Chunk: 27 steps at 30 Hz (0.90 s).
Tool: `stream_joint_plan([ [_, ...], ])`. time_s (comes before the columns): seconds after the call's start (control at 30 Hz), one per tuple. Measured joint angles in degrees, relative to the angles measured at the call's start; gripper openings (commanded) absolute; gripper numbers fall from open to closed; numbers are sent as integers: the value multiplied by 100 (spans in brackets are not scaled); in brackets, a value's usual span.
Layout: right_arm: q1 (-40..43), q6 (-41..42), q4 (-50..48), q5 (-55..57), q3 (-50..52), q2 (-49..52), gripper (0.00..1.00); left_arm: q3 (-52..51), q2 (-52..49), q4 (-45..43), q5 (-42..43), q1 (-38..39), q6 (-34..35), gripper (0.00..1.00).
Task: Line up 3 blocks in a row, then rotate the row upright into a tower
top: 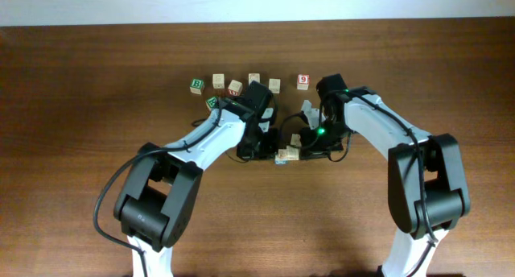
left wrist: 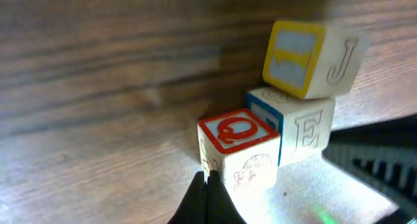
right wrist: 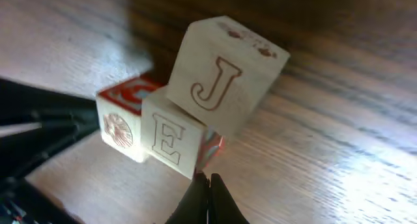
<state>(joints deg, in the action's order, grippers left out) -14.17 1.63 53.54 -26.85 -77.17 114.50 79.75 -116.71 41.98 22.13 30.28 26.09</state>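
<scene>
**Brown wood table (top: pixel 80 84): three blocks (top: pixel 287 155) bunched, both pincers clenched on nothing**

Found the trio packed together at mid-table, between the two arms. Noted Q block (left wrist: pixel 238 146) flat on the wood with its red-framed face to the side, and E block (left wrist: pixel 296 129) pressed against its side, blue-edged face to the side. Saw J block (left wrist: pixel 313 58) just behind E block, lying flat on the table, J face up.

Judged the task as under way and unfinished. Could not tell from the faces alone how many turns were already done. Took J block, lying flat on the table, for the one in hand, needing to be tipped over. Read Q block and E block as either turned or waiting, with nothing to say which.

Saw left pincer (left wrist: pixel 207 199) shut tight and empty, tips just beside the near bottom corner of Q block; could not tell whether touching. Saw right pincer (right wrist: pixel 208 199) likewise shut and empty, on the opposite side of the cluster, tips just under the low corner of E block with J block lying just behind.

Left alone farther back: two green B cubes (top: pixel 196 85), the 9 cube (top: pixel 302 81) and a few pale cubes (top: pixel 234 87), all well apart from the pincers.
</scene>
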Motion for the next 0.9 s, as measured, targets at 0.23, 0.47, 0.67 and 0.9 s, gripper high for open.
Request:
stream_joint_plan([
  [0.23, 136, 11, 243, 2, -234, 0, 4, 0, 0, -61, 22, 7, 116, 0],
  [0.47, 136, 13, 321, 2, -236, 0, 4, 0, 0, 210, 343, 11, 120, 0],
  [0.67, 133, 313, 151, 280, -236, 0, 5, 0, 0, 142, 402, 11, 120, 0],
  [0.9, -13, 446, -101, 455, -236, 0, 4, 0, 0, 118, 74, 11, 116, 0],
])
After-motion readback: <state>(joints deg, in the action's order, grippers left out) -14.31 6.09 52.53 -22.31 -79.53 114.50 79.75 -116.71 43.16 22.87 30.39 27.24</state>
